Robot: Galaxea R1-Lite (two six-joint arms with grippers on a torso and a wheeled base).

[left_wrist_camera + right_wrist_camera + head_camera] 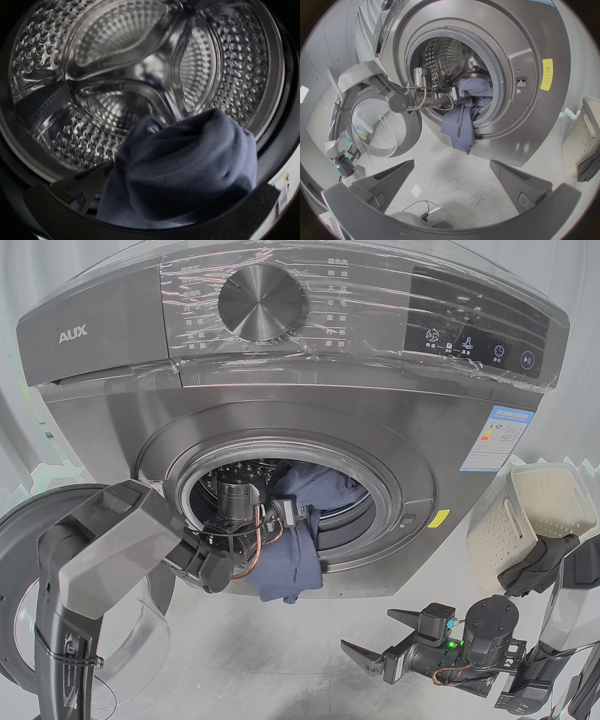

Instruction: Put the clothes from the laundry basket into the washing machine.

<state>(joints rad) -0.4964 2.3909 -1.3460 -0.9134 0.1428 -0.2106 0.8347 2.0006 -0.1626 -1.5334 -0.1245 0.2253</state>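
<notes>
Door [15, 534]: swung open, at the left edge of the head view.
Left gripper [294, 513]: in the drum mouth of the washing machine [375, 427], centre of frame; claw spread, one finger [78, 187] bare, the other under cloth.
Blue garment [294, 555]: bunched over the left gripper, partly inside the drum, its tail hanging out over the lower seal.
Right gripper [369, 630]: lower right, above the floor; claw spread.
Laundry basket [531, 515]: right edge, tilted; a dark garment [537, 565] hangs over its lower rim.

Left arm [112, 540]: enters at 8 o'clock, stretched toward centre.
Left gripper [294, 513]: just 6 o'clock of centre, visible finger [84, 184] set wide.
Right gripper [369, 630]: at 5 o'clock, jaws spread, tips toward 9 o'clock.
</notes>
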